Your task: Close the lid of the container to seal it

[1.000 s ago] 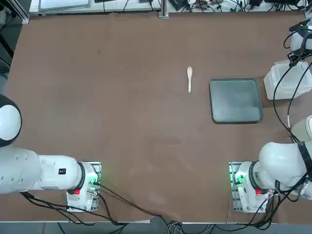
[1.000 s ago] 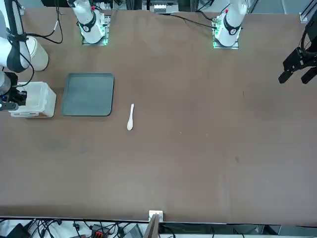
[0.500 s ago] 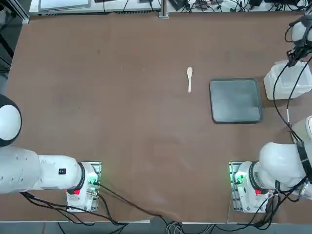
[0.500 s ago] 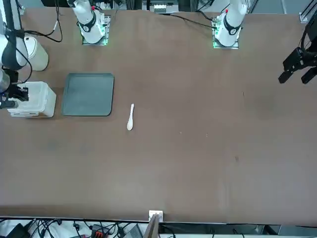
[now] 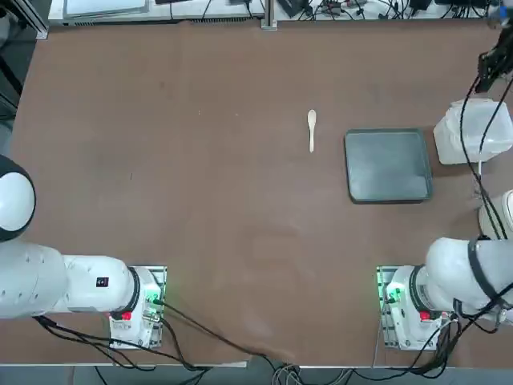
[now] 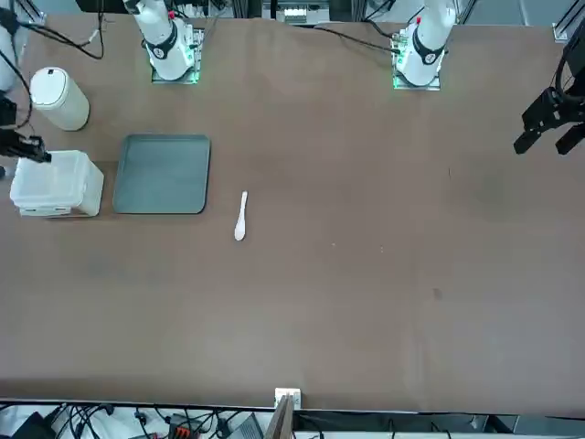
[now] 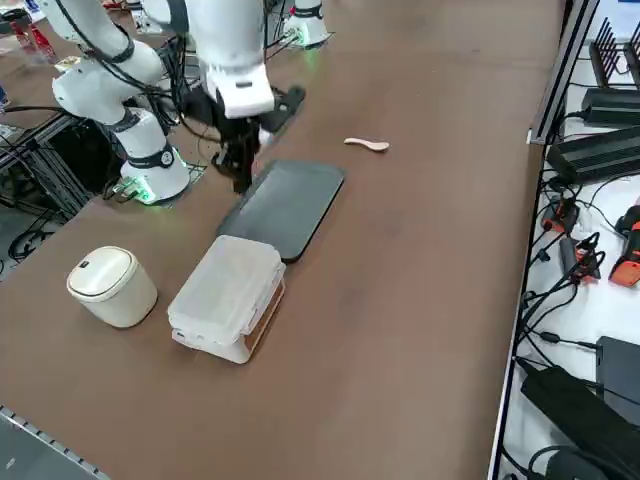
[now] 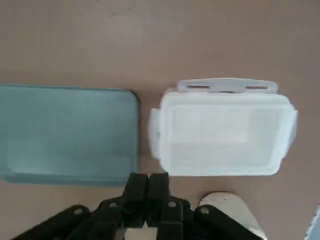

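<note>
Hovering right fingers (image 8: 159, 186), clear of lid (image 8: 222, 132)

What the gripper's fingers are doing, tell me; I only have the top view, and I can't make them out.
Observer: The right gripper is shut, with nothing between its fingertips, in the wrist view.
Operator: Now report the lid's latch flaps.
Observer: The lid lies over the container, but the long flap sticks out past its edge in the wrist view, not snapped down.
Operator: And the round white thing, cut off at my picture's edge.
Observer: The right side view shows it whole: an upright canister with its own cap on.
</note>
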